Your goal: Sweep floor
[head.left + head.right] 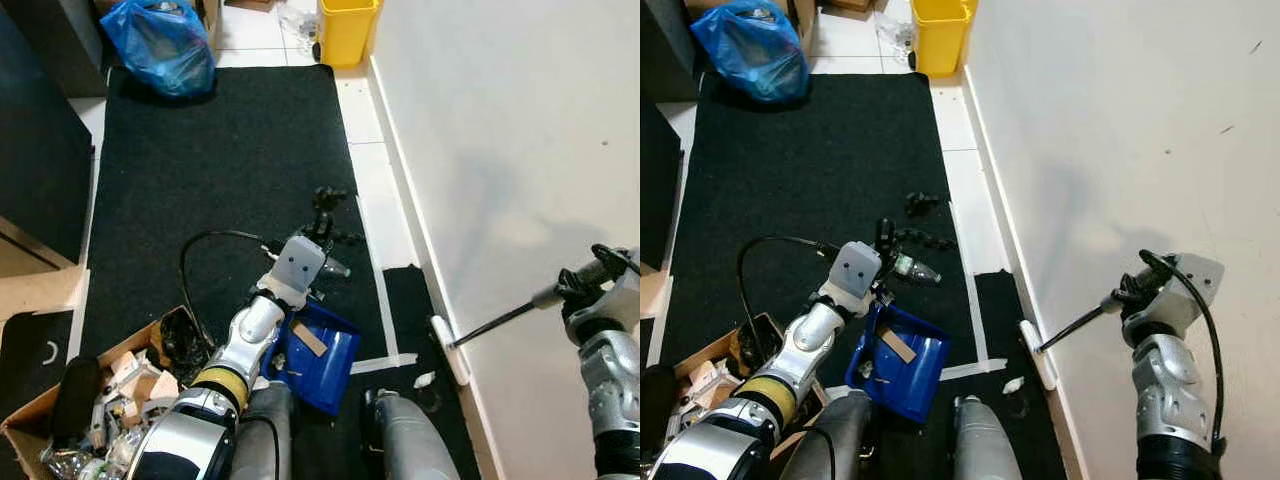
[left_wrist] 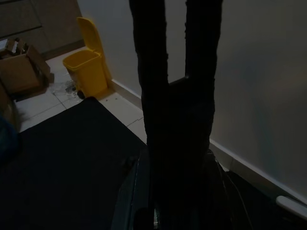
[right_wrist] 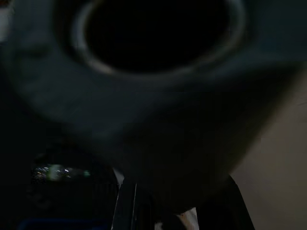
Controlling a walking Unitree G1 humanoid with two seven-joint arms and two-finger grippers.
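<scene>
While right gripper (image 1: 1130, 297) clamps broom handle (image 1: 1072, 327), head (image 1: 1037, 353) touches baseboard; left gripper (image 1: 325, 215) grip state: cannot tell, above blue dustpan (image 1: 902, 361).

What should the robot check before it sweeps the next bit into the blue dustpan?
1. Right gripper holds the broom handle: ok.
2. Broom head down on the floor by the wall: ok.
3. Blue dustpan on the floor near the left gripper: ok.
4. Left gripper gripping the dustpan: cannot tell.
5. White scrap by the broom head lies loose, not yet in the dustpan: not ok.
6. Dark debris on the black mat: not ok.
</scene>
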